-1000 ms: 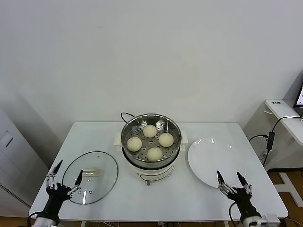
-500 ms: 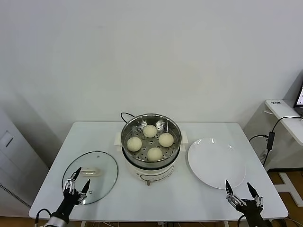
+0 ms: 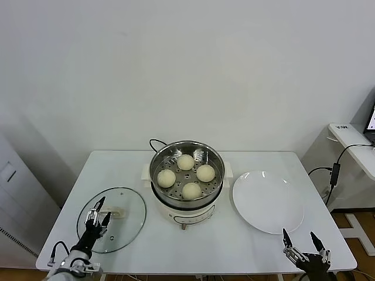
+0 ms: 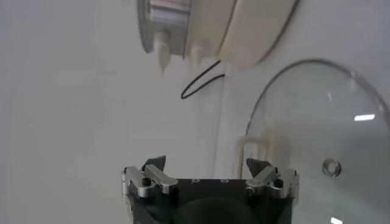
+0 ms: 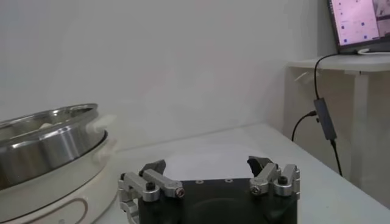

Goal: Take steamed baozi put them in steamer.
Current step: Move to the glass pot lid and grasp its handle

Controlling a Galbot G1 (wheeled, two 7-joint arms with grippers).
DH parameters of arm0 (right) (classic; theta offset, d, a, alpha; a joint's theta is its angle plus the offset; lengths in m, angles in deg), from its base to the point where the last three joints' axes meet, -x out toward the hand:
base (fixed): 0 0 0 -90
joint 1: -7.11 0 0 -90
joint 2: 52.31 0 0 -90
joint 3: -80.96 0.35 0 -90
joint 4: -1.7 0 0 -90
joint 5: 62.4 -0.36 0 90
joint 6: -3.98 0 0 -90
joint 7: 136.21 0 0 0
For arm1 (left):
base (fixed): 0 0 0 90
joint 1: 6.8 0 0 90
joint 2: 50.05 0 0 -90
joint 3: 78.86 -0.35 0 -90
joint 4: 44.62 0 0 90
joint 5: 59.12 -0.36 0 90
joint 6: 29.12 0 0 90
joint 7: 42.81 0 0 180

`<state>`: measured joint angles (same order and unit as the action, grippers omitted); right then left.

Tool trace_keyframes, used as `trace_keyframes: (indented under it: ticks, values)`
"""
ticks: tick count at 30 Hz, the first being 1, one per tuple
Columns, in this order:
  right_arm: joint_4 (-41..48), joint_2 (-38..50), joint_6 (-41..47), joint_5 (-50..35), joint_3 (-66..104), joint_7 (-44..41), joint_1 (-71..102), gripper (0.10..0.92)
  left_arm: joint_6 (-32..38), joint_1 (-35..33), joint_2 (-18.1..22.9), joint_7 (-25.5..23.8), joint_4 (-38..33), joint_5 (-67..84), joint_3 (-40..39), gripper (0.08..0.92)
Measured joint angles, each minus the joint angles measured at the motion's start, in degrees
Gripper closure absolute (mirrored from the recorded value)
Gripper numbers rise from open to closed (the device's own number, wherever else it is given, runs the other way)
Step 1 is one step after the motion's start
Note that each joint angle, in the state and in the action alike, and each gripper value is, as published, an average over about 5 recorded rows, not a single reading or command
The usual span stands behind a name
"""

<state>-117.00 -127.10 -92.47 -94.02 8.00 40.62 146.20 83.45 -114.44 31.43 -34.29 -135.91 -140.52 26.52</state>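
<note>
The steamer (image 3: 218, 161) stands mid-table, a shiny steel basket on a white pot base. Several pale round baozi (image 3: 186, 162) lie inside it on the perforated bottom. My left gripper (image 3: 103, 208) hangs open and empty over the front part of the glass lid, well left of the steamer. In the left wrist view the left gripper (image 4: 206, 164) faces the lid (image 4: 317, 122) and the steamer's base (image 4: 250, 30). My right gripper (image 3: 299, 235) is open and empty at the table's front right edge, just before the plate. The right wrist view shows the right gripper (image 5: 207, 165) with the steamer (image 5: 49, 131) off to one side.
A round glass lid (image 3: 126, 202) with a white handle lies left of the steamer. A flat white plate (image 3: 268, 199) lies to its right. The black cord (image 3: 153, 142) runs behind the pot. A side desk (image 3: 351, 137) with a laptop (image 5: 359, 24) stands at the far right.
The right arm has drawn back toward the front edge. The left gripper has shifted right, over the lid's front. The right gripper has kept its height before the plate. Both stay open.
</note>
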Motion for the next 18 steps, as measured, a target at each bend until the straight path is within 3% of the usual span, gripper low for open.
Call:
trace_keyframes:
  ticks: [7, 18]
  values:
    - [-0.12, -0.5, -0.11, 0.22, 0.19, 0.01, 0.51, 0.203, -1.25, 2.75, -0.46, 0.8, 3.33, -2.48, -0.22, 0.204]
    - [-0.25, -0.78, -0.49, 0.66, 0.3, 0.07, 0.76, 0.203, -0.59, 4.3, 0.18, 2.89, 7.27, -2.2, 0.05, 0.511]
